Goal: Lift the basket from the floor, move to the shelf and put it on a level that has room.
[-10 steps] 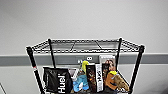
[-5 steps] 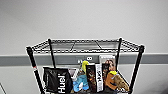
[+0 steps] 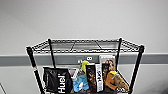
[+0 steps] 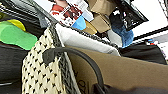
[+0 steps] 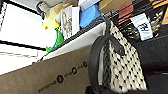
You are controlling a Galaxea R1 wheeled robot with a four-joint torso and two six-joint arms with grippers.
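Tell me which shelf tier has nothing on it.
The top tier of the black wire shelf: its grid is bare, the grey wall showing through. The tier below is crowded with a black Huel bag, boxes and packets.

A black Huel bag (image 3: 57, 82), blue pouch (image 3: 81, 83) and snack boxes (image 3: 96, 77) stand before a grey wall (image 3: 82, 20).

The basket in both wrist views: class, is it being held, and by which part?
A woven basket; whether it is held, and by which part, cannot be told. The basket sits close to both wrist cameras, its dark handles looping toward them, but the fingers show only at the bottom edge.
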